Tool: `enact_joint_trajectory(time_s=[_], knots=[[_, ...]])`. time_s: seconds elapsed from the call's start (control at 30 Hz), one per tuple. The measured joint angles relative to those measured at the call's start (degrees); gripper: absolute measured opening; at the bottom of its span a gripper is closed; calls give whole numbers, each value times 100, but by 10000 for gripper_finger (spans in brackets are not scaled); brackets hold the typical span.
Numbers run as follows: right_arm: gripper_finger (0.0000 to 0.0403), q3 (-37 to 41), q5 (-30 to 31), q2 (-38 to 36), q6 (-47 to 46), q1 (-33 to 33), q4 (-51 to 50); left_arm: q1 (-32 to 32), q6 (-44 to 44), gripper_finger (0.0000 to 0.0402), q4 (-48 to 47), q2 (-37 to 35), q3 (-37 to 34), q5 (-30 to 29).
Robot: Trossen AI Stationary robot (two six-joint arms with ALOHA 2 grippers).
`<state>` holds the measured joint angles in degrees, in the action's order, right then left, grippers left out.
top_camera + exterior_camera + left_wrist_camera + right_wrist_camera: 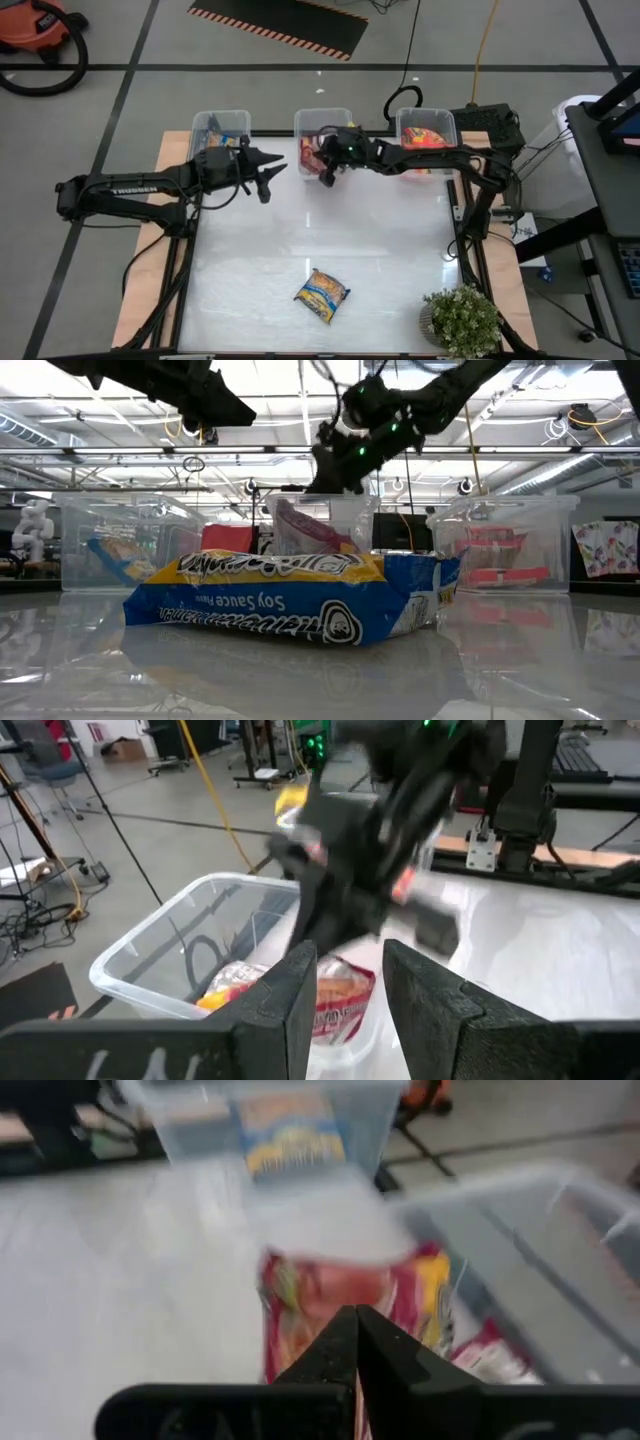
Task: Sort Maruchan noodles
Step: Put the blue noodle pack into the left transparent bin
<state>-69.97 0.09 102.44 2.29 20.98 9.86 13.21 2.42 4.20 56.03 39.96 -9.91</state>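
Three clear plastic bins stand in a row along the far edge of the white table (300,250). The left bin (220,125) holds a blue-and-yellow packet (120,560), seen leaning inside it from the low view. Just in front of this bin hangs the left gripper (268,172), reaching in from the left side with its fingers (290,995) parted and nothing between them; it points toward the middle of the row.

The middle bin (322,118) holds maroon-and-white packets (305,530), one standing tilted against its wall. The right gripper (326,172) is at the near rim of this bin, its arm stretched across from the right side over the front of the right bin. Its fingers (355,1345) are pressed together with nothing held; directly below them the right wrist view shows a maroon, white and yellow packet (330,1295) lying at the bin's edge, blurred. The two grippers are near each other, tips facing, with a gap between.

The right bin (428,120) contains orange-red packets (425,138), partly crossed by the right arm in the overhead view.

One blue-and-yellow packet (321,295) lies alone on the near part of the table, well apart from both grippers and all bins, lying at a slant to the table's edges. From table height it fills the foreground and hides the lower parts of the middle bin.

A small potted plant (460,320) sits at the near right corner.
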Motion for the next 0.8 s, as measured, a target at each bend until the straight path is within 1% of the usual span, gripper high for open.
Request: enact_joint_trajectory(time_s=[0.07, 0.2, 0.3, 0.37, 0.5, 0.67, 0.8], knots=[[0, 0, 8, -265, 45, -52, -38, -20, -17, 124, -109, 0, 0, 2], [0, 0, -6, -923, 47, -229, -497, -57, -70, 124, -221, 0, 0, 121], [0, 92, -4, -1430, 45, -486, -891, -133, -212, 124, -257, 0, -2, 247], [0, 295, -15, -1783, 2, -704, -1111, -255, -304, 124, -415, 0, 0, 282], [0, 953, -14, -2529, -170, -1178, -1267, -583, -367, 124, -1135, 7, -2, 282], [0, 2113, -10, -3435, -451, -1640, -724, -1115, -918, 124, -1625, 62, -2, 236], [0, 2929, -1, -4022, -560, -1754, -174, -1882, -1376, 124, -1721, 368, -2, 140]])
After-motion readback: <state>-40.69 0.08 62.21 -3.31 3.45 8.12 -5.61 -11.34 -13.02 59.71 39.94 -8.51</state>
